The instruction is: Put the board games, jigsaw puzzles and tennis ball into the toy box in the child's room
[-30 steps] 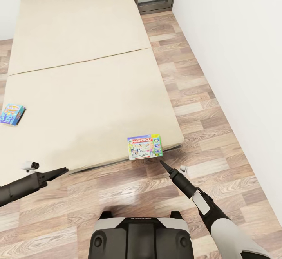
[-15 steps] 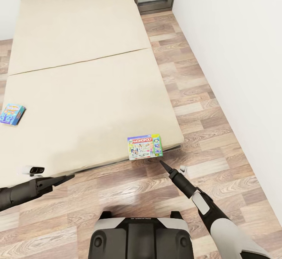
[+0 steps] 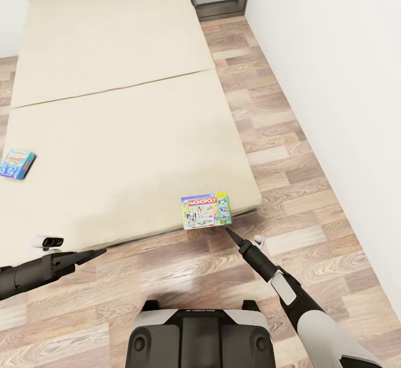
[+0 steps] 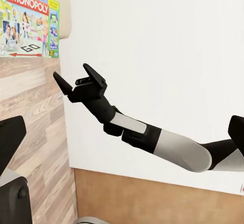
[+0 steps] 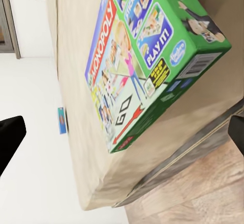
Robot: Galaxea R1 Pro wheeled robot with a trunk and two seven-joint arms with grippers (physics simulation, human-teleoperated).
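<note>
Reaching toward the Monopoly box [image 3: 205, 210] at the bed's [image 3: 111, 106] near right corner, the right gripper [image 3: 228, 230] has edged slightly closer over the last second, its jaws spread and nothing held; the pickup looks imminent. The left gripper [image 3: 99, 252] has swung rightward and lower than before, and it is open with nothing held. A small blue game box [image 3: 18, 163] lies untouched at the bed's left edge.
</note>
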